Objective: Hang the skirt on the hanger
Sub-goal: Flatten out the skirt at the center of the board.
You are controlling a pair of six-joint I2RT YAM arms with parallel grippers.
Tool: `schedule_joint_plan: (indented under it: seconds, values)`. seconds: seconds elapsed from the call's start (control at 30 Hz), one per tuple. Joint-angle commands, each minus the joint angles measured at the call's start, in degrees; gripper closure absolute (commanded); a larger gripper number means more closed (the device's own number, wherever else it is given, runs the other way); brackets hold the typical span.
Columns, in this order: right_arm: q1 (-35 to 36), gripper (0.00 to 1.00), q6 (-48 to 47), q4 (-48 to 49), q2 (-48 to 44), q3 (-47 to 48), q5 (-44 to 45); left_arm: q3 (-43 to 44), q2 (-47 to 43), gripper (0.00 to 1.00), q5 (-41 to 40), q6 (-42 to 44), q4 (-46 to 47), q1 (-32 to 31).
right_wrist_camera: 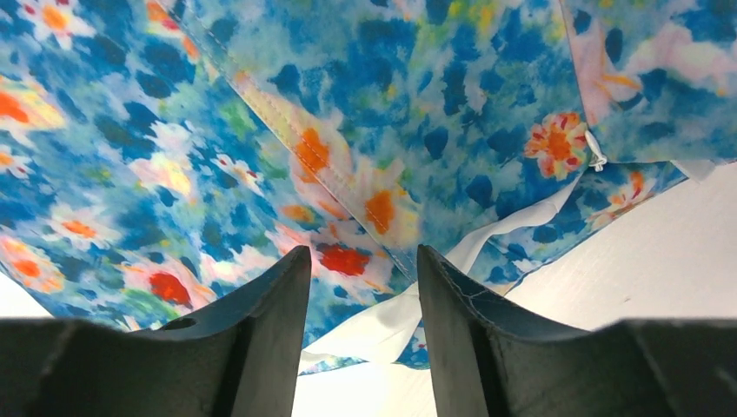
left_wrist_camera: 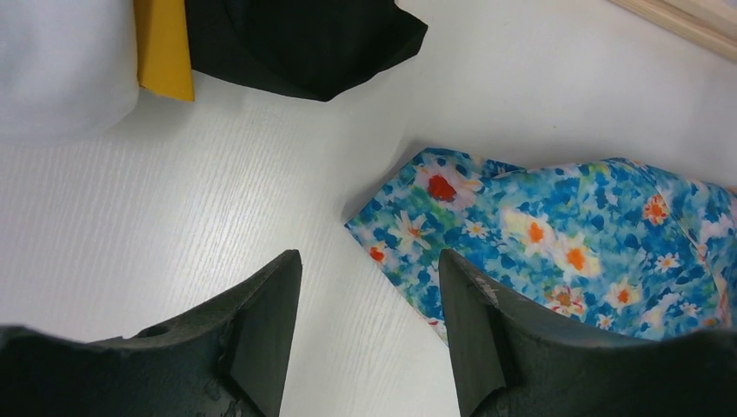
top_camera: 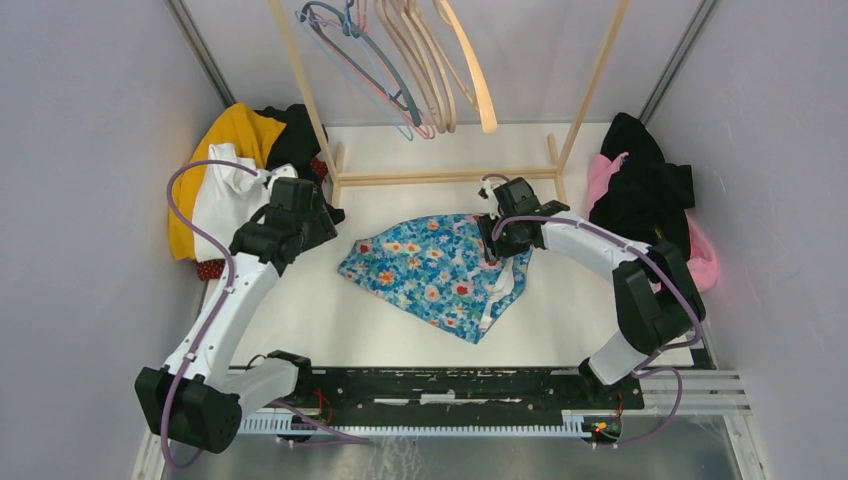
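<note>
Both pincers stand apart: the left pincer [left_wrist_camera: 369, 259] over bare table [left_wrist_camera: 174, 234], the right pincer [right_wrist_camera: 363, 252] close above the skirt [top_camera: 430, 272]. Whether the right tips touch cloth is hard to tell, since from above the wrist hides them. Hangers [top_camera: 400, 70] are cut off at the top. Both arms reach forward and inward, wrists tipped down. The skirt lies flat mid-table, its left corner just beside the left pincer, its far right corner under the right one.

The white wood-grain table [top_camera: 400, 320] carries a blue floral skirt [top_camera: 435, 270] spread at its middle. A wooden rack [top_camera: 445, 177] stands behind it, with a yellow, white and black clothes heap [top_camera: 235, 170] at left and a black-and-pink heap [top_camera: 650, 185] at right.
</note>
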Motion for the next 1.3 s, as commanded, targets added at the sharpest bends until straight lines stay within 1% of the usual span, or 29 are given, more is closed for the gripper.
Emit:
schedule_joint_plan:
  seconds: [0.0, 0.13, 0.2, 0.27, 0.37, 0.43, 0.47, 0.5, 0.53, 0.57, 0.6, 0.63, 0.73, 0.77, 0.8, 0.9, 0.97, 1.03, 1.07, 1.17, 1.27]
  values:
    - [0.7, 0.43, -1.8, -1.3, -0.8, 2.7, -0.6, -0.1, -1.2, 0.34, 0.7, 0.6, 2.4, -0.3]
    - [0.7, 0.43, -1.3, -1.3, 0.7, 3.1, 1.2, -0.2, -1.0, 0.34, 1.2, 0.9, 2.3, -0.2]
    - [0.7, 0.45, -1.0, -1.3, 1.8, 3.7, 1.3, -0.2, -1.2, 0.35, 1.4, 0.9, 2.4, -0.2]
    - [0.7, 0.52, -0.8, -1.1, 3.0, 4.2, 0.8, -0.3, -1.3, 0.35, 1.6, 0.9, 2.3, -0.3]
    - [0.7, 0.68, -0.5, -0.8, 3.9, 4.5, -0.1, -0.4, -1.8, 0.37, 2.5, 1.1, 1.8, -0.5]
    - [0.7, 0.76, -0.3, -0.7, 3.9, 4.4, -0.6, -0.4, -2.2, 0.40, 4.3, 1.4, 1.1, -1.1]
    - [0.8, 0.75, -0.2, -0.7, 3.6, 4.4, -0.9, -0.4, -2.4, 0.42, 5.4, 1.5, 0.5, -1.8]
    - [0.8, 0.68, 0.1, -0.8, 3.2, 4.4, -0.9, -0.6, -2.6, 0.44, 5.9, 1.3, -0.5, -3.2]
    - [0.8, 0.57, 0.4, -0.9, 2.5, 4.3, -0.7, -1.1, -2.8, 0.44, 5.8, 0.7, -1.1, -5.1]
    - [0.9, 0.49, 0.8, -1.0, 1.6, 4.0, -0.6, -1.9, -3.2, 0.44, 5.2, -0.3, -1.7, -7.5]
    - [0.8, 0.45, 1.3, -0.9, 0.5, 3.7, -0.6, -2.9, -3.6, 0.44, 4.4, -1.6, -2.3, -10.3]
    - [0.9, 0.44, 1.8, -0.7, -0.6, 3.4, -0.5, -4.1, -4.2, 0.44, 3.8, -3.1, -2.7, -12.7]
    - [0.9, 0.44, 2.9, -1.2, -3.5, 3.0, 0.0, -7.2, -5.2, 0.44, 3.2, -9.0, -2.8, -21.7]
    - [0.9, 0.44, 3.3, -1.7, -4.2, 3.0, 0.7, -7.8, -5.1, 0.44, 2.6, -11.2, -2.8, -25.5]
    - [0.8, 0.44, 3.9, -2.3, -5.1, 3.0, 1.4, -8.3, -4.7, 0.44, 1.7, -13.5, -2.8, -30.5]
    - [0.8, 0.45, 5.5, -3.3, -8.8, 2.0, 3.8, -7.9, -1.1, 0.44, -2.0, -20.1, -2.8, -41.9]
    - [0.8, 0.45, 6.0, -3.9, -10.7, 1.3, 4.7, -6.4, 2.8, 0.43, -3.8, -23.5, -2.5, -47.6]
    - [0.8, 0.45, 6.1, -4.3, -11.8, 0.7, 5.0, -4.4, 7.1, 0.42, -5.7, -25.6, -1.0, -51.4]
    - [0.7, 0.45, 6.1, -4.3, -12.0, 0.5, 4.9, -3.5, 9.3, 0.42, -6.0, -25.9, 0.2, -52.3]
    - [0.7, 0.46, 5.0, -4.1, -10.7, 0.5, 3.0, -0.1, 16.3, 0.41, -5.1, -25.5, 4.8, -53.5]
    - [0.6, 0.47, 3.3, -3.9, -7.6, 1.4, 0.2, 3.0, 21.9, 0.40, -4.8, -24.8, 7.1, -54.1]
